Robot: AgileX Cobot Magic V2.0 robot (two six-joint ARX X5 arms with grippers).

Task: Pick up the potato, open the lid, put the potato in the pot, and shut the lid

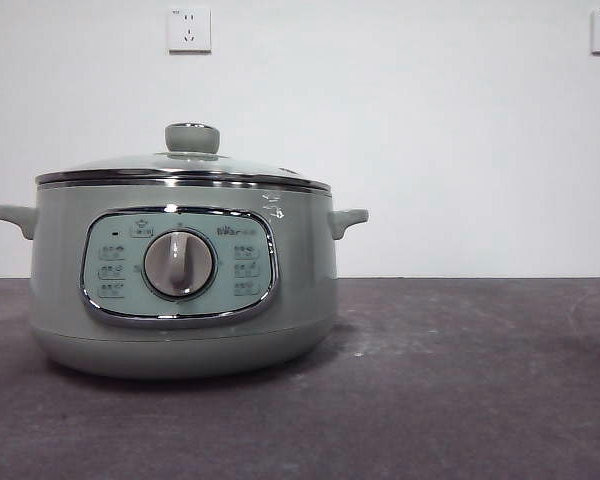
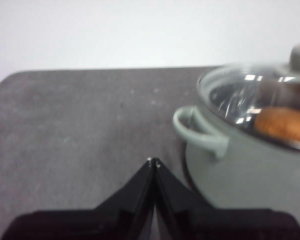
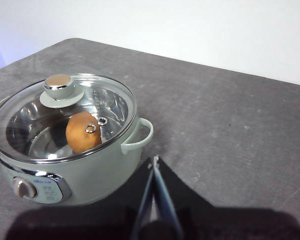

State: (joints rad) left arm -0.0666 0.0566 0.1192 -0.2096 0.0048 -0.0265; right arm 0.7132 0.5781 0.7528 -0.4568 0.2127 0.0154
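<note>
The sage-green pot (image 1: 180,280) stands on the dark table at the left of the front view, with its control panel and grey dial (image 1: 178,264) facing me. The glass lid (image 1: 180,168) sits closed on it, knob (image 1: 192,137) on top. The orange-brown potato (image 3: 83,132) lies inside the pot under the lid; it also shows through the glass in the left wrist view (image 2: 282,123). My left gripper (image 2: 153,161) is shut and empty, beside the pot's side handle (image 2: 199,131). My right gripper (image 3: 154,159) is shut and empty, beside the pot's other handle (image 3: 140,136). Neither arm shows in the front view.
The dark grey table (image 1: 460,380) stretches to the right of the pot. A white wall stands behind, with two sockets (image 1: 188,29) high up. The table's far edge shows in both wrist views.
</note>
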